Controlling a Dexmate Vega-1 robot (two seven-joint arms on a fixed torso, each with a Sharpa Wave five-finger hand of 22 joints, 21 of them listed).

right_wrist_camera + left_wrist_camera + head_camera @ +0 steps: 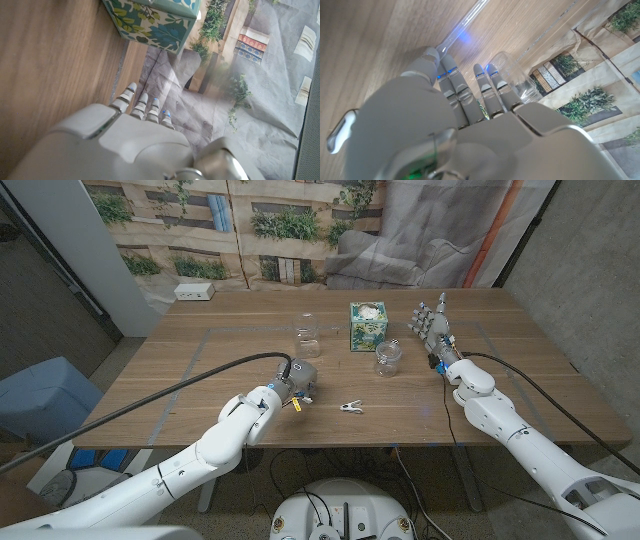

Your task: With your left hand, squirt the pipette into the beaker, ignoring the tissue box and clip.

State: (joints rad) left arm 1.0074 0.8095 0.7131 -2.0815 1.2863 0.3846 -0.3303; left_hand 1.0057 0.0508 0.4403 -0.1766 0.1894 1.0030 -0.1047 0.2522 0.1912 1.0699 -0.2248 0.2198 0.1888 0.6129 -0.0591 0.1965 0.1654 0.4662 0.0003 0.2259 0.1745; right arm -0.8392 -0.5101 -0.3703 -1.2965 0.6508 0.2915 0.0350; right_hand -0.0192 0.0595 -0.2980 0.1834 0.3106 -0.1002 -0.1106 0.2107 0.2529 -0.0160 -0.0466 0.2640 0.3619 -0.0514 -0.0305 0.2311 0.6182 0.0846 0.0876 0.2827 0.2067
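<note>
- Left robot hand (300, 376) low over the worktop (180, 370), fingers curled in; looks to grip sth clear and thin, prob. the pipette (298, 402), can't tell for sure.
- Glass beaker (307, 339) just beyond left robot hand, near the fingertips (492, 70) in wrist view.
- Second glass vessel (387, 358) right of centre, beside floral tissue box (367, 326).
- White clip (350, 407) near the front edge, close to left robot hand.
- Right robot hand (432, 323) upright, fingers spread, holds nothing, right of tissue box.

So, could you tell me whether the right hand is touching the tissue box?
No, in the head view the right hand stands clear of the tissue box, bare table between them.
</note>
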